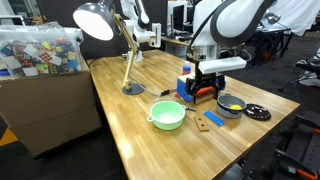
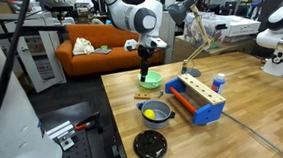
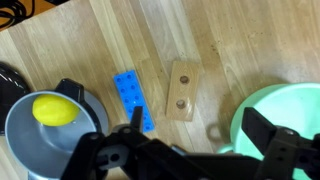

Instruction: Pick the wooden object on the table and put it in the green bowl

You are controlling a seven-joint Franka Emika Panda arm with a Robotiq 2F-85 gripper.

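The wooden object (image 3: pixel 181 90) is a small tan block with two holes. It lies flat on the table between a flat blue strip (image 3: pixel 132 100) and the green bowl (image 3: pixel 290 115). In an exterior view the block (image 1: pixel 201 124) lies just right of the green bowl (image 1: pixel 167 115). My gripper (image 3: pixel 200 132) is open and empty. It hovers above the table, with the block just ahead of its fingers and the bowl's handle between them. It also shows in both exterior views (image 1: pixel 205 91) (image 2: pixel 144 75), above the table beside the bowl (image 2: pixel 153 80).
A grey bowl (image 3: pixel 50 128) holding a yellow item (image 3: pixel 55 110) sits beside the blue strip. A black disc (image 1: pixel 257 113), a blue-and-orange toy box (image 1: pixel 197 86) and a desk lamp (image 1: pixel 130 60) stand on the table. A cardboard box (image 1: pixel 45 85) is at the table's end.
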